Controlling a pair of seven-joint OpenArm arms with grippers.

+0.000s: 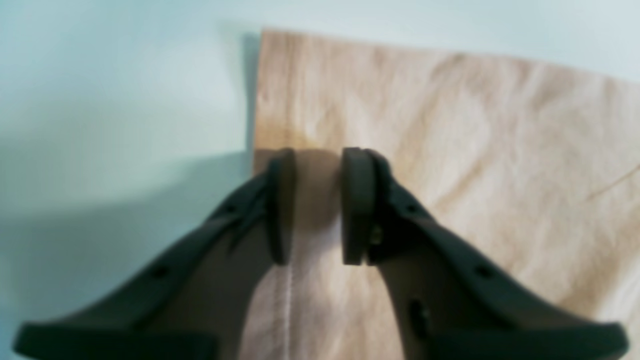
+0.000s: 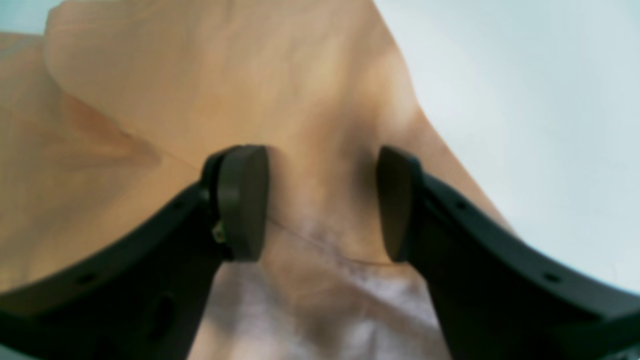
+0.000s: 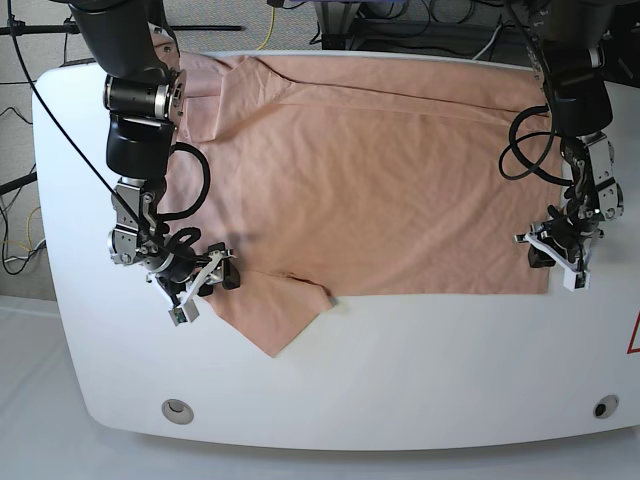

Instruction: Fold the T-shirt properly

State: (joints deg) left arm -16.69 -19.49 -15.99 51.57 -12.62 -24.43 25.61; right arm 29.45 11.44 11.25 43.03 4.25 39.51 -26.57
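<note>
the t-shirt (image 3: 380,180) lies spread across the upper and middle part of the white table (image 3: 420,370) in the base view, salmon-pink, mostly flat with soft wrinkles and a long crease running along its upper edge. at the left of that frame the right gripper (image 3: 205,278) sits low over the cloth beside a sleeve that juts down into a point toward the lower middle of the frame. in the right wrist view the right gripper (image 2: 322,202) has its jaws spread wide with a clear gap, cloth lying under and between the dark pads (image 2: 242,200) but not pinched; the fabric there humps up in a fold with a seam line crossing just below the pads, and the picture is blurred. moving right, the shirt's lower edge runs straight across the middle of the base frame to a square corner at the right side, where the left gripper (image 3: 557,258) rests. in the left wrist view the left gripper (image 1: 317,205) has its jaws parted a little, standing over the shirt's edge near that corner, a stitched hem running down between the fingers (image 1: 357,205); nothing is clamped.
</note>
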